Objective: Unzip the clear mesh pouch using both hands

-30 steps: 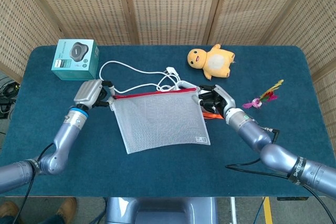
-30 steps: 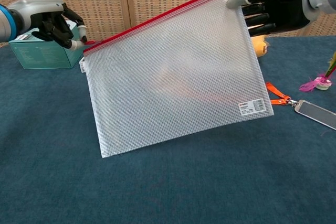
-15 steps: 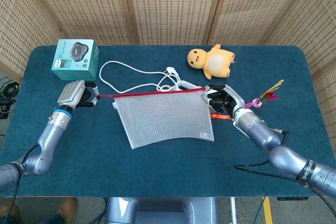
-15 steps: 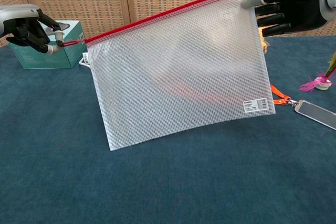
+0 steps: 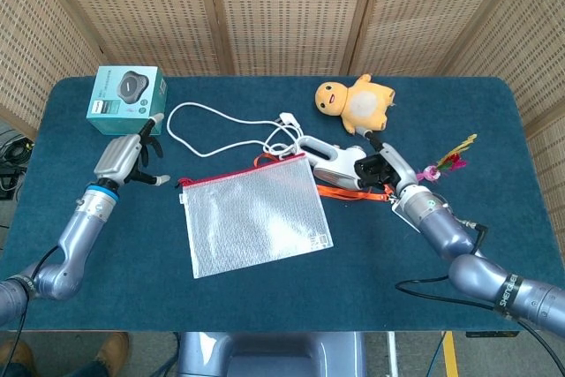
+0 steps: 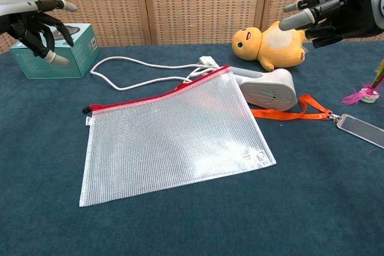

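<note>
Your left hand point(image 6: 33, 19) and right hand point(image 6: 336, 13) both hover with fingers spread wide, holding nothing, while the mesh pouch point(image 5: 254, 214) lies flat on the table point(image 5: 265, 306) between them.

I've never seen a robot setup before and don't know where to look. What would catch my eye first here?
Most likely the clear mesh pouch with its red zip edge, lying flat in the middle of the blue table. On either side of it, the left hand and the right hand hover open above the table, holding nothing. Behind the pouch, a bright yellow plush toy lies near the far edge, and a teal box stands at the far left corner.
</note>
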